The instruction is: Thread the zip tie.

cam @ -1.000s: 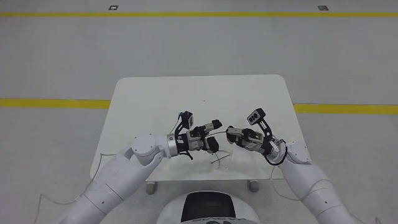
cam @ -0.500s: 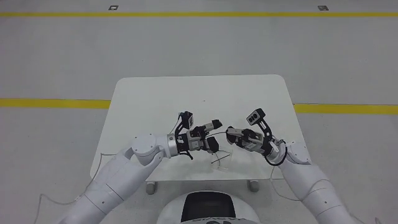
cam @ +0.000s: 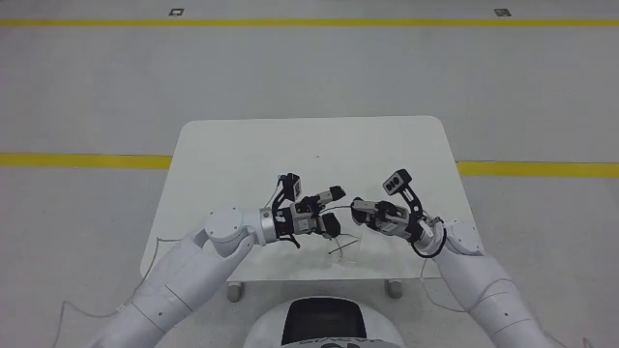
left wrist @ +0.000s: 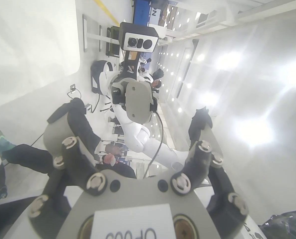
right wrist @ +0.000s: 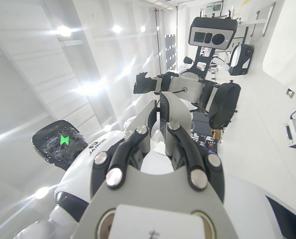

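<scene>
Both arms hang over the front part of the white table (cam: 309, 145), gripper tips facing each other a short gap apart. My right gripper (right wrist: 158, 98) (cam: 356, 205) is shut on a thin black zip tie (right wrist: 175, 90). One end of the tie pokes toward the left gripper (right wrist: 184, 94), and the rest arcs across the gap. My left gripper (left wrist: 133, 114) (cam: 334, 209) stands wide open with the free end of the tie between its fingers (left wrist: 200, 123). It faces the right gripper (left wrist: 138, 103) end-on.
The table top behind the arms is bare white, with its front edge close under the grippers. Yellow floor lines (cam: 77, 160) run past the table. Other machines and equipment stand far off in the room.
</scene>
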Controlling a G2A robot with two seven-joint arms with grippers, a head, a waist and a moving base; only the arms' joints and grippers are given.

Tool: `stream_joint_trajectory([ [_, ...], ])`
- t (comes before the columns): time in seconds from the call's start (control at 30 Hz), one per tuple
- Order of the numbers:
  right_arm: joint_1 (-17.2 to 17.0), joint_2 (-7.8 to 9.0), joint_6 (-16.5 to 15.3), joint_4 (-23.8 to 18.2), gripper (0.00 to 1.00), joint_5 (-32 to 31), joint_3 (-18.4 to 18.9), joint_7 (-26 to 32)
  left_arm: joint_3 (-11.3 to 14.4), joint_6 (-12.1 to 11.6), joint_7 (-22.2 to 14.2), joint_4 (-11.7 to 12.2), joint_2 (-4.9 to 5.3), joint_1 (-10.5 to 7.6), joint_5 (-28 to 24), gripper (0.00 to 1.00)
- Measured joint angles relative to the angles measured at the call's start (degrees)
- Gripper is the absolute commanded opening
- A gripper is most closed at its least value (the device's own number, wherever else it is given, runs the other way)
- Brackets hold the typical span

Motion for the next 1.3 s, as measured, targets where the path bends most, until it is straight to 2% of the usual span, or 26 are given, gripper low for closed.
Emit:
stream_joint_trajectory([
  [0.43,0.13,0.07,0.65,0.62,0.00,-1.35,0.11,-1.21,0.01,-0.12,0.10,0.26,0.00,-0.06,-0.04,1.00],
  [0.47,0.10,0.09,0.75,0.61,0.00,-1.47,0.14,-1.21,0.01,-0.13,0.10,0.29,-0.01,-0.06,-0.06,0.99],
  [0.6,0.05,0.18,1.34,0.54,0.00,-2.28,0.13,-1.30,0.18,-0.12,0.02,0.48,-0.04,-0.18,0.04,0.80],
  [0.87,0.34,0.27,2.23,0.73,0.00,-3.52,-0.04,-1.77,0.44,0.01,0.13,0.76,-0.14,-0.50,0.13,0.76],
  [1.17,0.37,0.39,2.69,0.85,0.00,-4.35,0.01,-2.27,0.54,-0.06,0.06,0.89,-0.18,-0.61,0.08,0.66],
  [1.3,0.28,0.46,2.81,0.86,0.00,-4.52,0.12,-2.43,0.54,-0.09,0.04,0.89,-0.17,-0.61,0.14,0.66],
])
